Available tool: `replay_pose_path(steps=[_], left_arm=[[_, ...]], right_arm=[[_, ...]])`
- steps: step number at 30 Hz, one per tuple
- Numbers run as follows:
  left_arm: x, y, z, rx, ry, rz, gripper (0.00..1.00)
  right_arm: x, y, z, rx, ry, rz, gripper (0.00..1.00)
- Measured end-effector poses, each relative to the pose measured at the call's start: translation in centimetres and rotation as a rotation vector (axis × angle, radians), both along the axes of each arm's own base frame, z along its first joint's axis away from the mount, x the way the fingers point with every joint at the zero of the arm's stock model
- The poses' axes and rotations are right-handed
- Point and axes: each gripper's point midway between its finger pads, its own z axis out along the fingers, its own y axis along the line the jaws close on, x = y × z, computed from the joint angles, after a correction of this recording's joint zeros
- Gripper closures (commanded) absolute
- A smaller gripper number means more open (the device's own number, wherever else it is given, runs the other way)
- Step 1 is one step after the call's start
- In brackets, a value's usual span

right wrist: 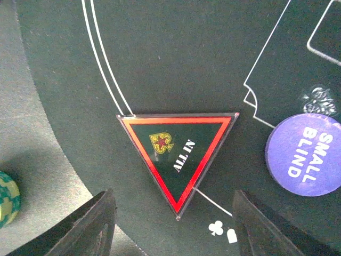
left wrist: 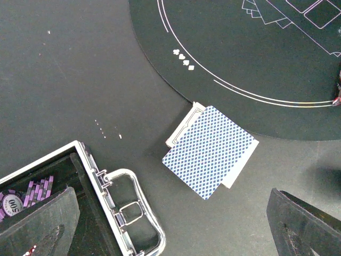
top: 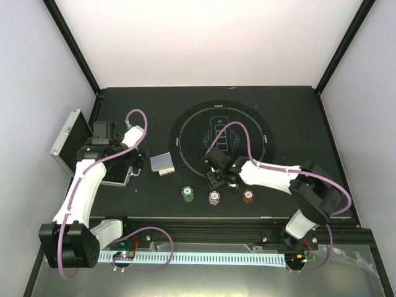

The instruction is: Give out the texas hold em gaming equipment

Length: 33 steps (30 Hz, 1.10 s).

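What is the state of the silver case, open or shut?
Open. The case shows purple chips inside, and its lid stands swung back.

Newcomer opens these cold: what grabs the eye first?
The red-edged ALL IN triangle fills the right wrist view, flat on the round mat, its tip between the right gripper's open fingers, a purple SMALL BLIND disc beside it. From above, green chips, pale purple chips and red-brown chips stand in a row just outside the mat, and a blue-backed card deck lies at its rim.
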Motion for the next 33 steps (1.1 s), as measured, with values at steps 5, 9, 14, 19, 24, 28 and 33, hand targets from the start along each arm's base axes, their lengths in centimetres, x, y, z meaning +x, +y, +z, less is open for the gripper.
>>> replay_pose_path(steps=[5,9,14,19,24,28,33], left_arm=[[0.0,-0.1,0.0,-0.006,0.001,-0.002,0.01],[-0.3,-0.2,0.0,-0.013,0.013,-0.006,0.01],[-0.4,-0.4,0.4,-0.025,0.013,-0.015,0.01],[-0.5,-0.5,0.3,-0.030,0.019,-0.017,0.01],[-0.3,-0.5,0.8,-0.031,0.010,-0.014,0.01],[-0.1,-0.5,1.3,-0.031,0.000,-0.013,0.01],[0.0,-0.4,1.4,-0.035,-0.002,-0.007,0.01]], right_arm=[[-0.5,-0.2,-1.8,-0.037,0.045,0.010,0.41],[-0.7,-0.4,-3.0,-0.071,0.071,0.016,0.47],[-0.3,0.0,-3.2,-0.081,0.070,0.022,0.54],[0.2,0.2,-3.4,-0.098,0.066,0.022,0.57],[0.8,0.5,-3.5,-0.110,0.070,0.024,0.57],[1.8,1.2,-3.5,-0.122,0.072,0.034,0.58],[4.0,3.0,-3.5,-0.118,0.067,0.045,0.59]])
